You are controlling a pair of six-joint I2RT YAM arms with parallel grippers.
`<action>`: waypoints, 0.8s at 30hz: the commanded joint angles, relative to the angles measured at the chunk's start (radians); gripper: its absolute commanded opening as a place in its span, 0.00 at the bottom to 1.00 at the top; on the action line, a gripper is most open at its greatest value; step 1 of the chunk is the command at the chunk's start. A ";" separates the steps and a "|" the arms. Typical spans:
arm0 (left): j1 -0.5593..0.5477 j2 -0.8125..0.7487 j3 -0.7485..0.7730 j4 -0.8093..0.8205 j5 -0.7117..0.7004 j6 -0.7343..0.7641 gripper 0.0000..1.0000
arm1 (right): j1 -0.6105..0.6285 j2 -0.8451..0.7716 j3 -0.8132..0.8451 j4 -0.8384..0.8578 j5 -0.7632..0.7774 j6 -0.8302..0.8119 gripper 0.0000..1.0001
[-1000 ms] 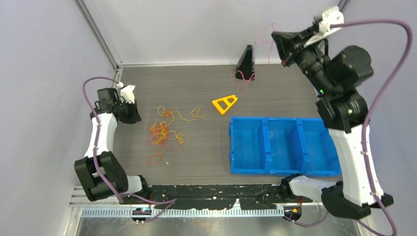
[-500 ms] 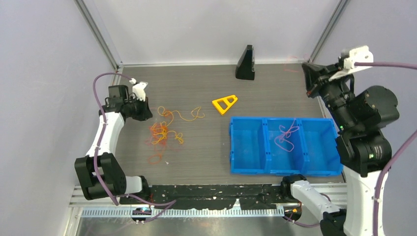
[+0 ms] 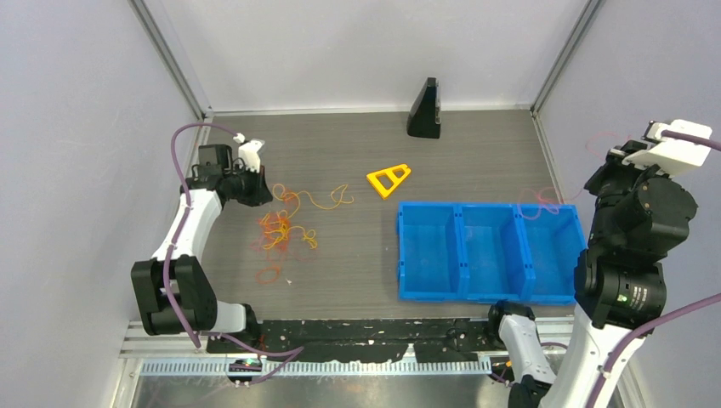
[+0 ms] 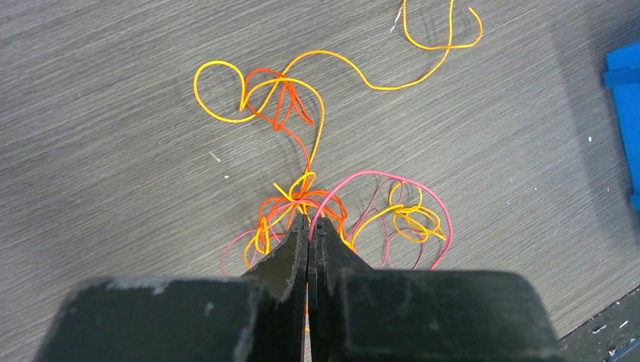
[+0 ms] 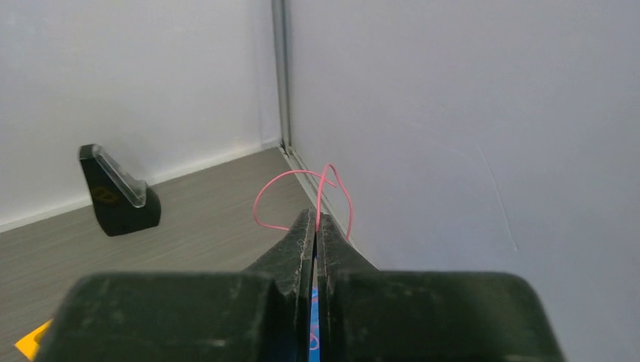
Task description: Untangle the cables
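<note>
Tangle of orange, yellow and red cables unsorted on tabletop under shut left pincer, maybe nipping a strand; one pink cable clear, clamped in closed right pincer near blue bin.

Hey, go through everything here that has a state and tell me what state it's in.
left gripper, shut, above the tangle
right gripper, shut on the pink cable
pink cable, held up in a loop
tangle, knotted, not separated
bin, all compartments look empty
</note>
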 commanded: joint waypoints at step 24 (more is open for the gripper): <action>-0.004 0.024 0.079 0.022 0.036 0.002 0.00 | -0.086 0.052 -0.567 -0.148 0.175 -0.376 0.06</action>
